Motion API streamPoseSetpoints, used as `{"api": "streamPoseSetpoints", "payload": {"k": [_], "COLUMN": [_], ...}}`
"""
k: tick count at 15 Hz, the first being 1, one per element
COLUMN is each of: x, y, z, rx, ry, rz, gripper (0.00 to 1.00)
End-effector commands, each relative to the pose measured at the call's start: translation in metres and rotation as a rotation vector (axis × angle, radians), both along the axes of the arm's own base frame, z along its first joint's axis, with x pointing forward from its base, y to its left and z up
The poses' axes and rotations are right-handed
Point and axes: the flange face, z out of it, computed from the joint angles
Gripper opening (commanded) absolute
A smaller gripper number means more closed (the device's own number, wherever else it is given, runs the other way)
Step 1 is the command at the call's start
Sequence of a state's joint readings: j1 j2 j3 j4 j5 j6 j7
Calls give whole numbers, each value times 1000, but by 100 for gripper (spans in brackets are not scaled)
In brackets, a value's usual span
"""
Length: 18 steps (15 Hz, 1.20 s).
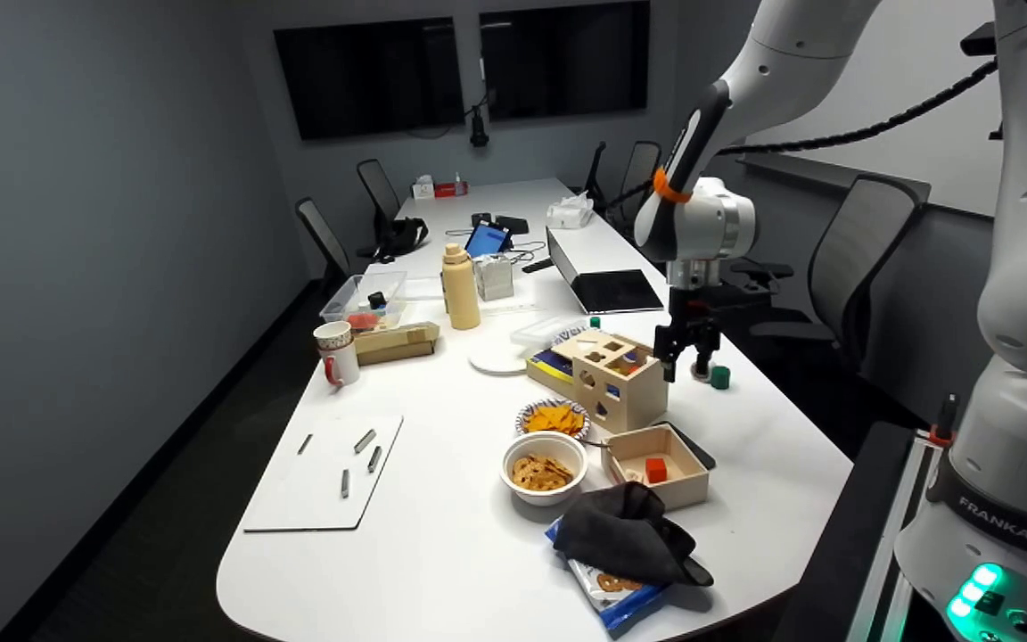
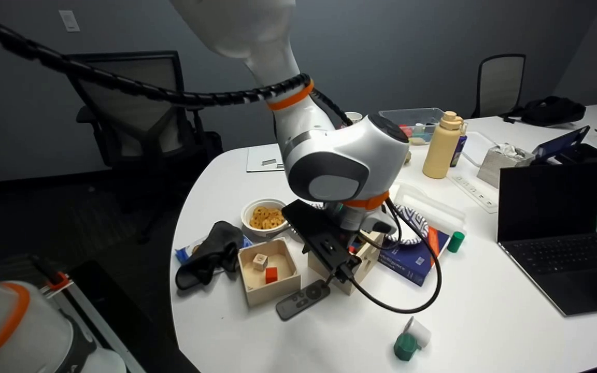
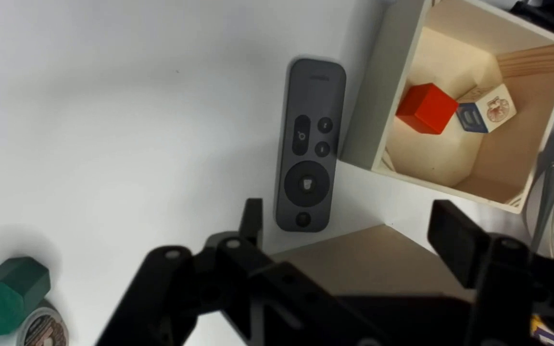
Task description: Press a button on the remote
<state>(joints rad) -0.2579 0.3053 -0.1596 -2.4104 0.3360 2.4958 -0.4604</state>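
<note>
Just past twelve o'clock from the middle of the wrist view, the remote (image 3: 311, 105) lies flat on a white table (image 3: 161, 168), its buttons (image 3: 307, 184) facing up and the large round one toward its six o'clock end. From the bottom edge reaches the gripper (image 3: 348, 211), jaws spread wide apart and holding nothing. Counting from the remote, a wooden tray (image 3: 380, 96) with a red block (image 3: 426, 108) and a letter block (image 3: 493, 108) sits between two and three o'clock, one corner just beside the remote; I cannot tell whether they touch. A wooden shape box (image 3: 373, 254) stands at five o'clock, and a green block (image 3: 10, 295) lies well apart at eight.

In an exterior view, counting the same way, a blue book (image 2: 407, 264) and the shape box are both at two o'clock, the book farther off, and the tray is between ten and eleven. The robot arm (image 2: 350, 145) hides most of the gripper.

In an exterior view, a dark cloth (image 1: 625, 535) lies over a snack bag (image 1: 607, 588) at seven o'clock, with a white bowl (image 1: 536, 499) at nine. The tray, at eight, hides part of the remote; the gripper hangs at twelve, clear of it.
</note>
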Motion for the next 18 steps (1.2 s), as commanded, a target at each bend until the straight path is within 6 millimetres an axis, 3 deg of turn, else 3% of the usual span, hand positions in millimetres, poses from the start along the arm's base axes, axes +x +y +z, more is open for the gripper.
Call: {"api": "streamPoseSetpoints", "payload": {"k": [1, 7, 9, 18], "x": [-1, 0, 1, 15], "y": [0, -2, -2, 1], "z": [-19, -50, -59, -99], "rx": [18, 42, 51, 85], "ry": [-8, 9, 13, 21], "rz": [-19, -41, -35, 17], "gripper": [58, 10, 0, 0]}}
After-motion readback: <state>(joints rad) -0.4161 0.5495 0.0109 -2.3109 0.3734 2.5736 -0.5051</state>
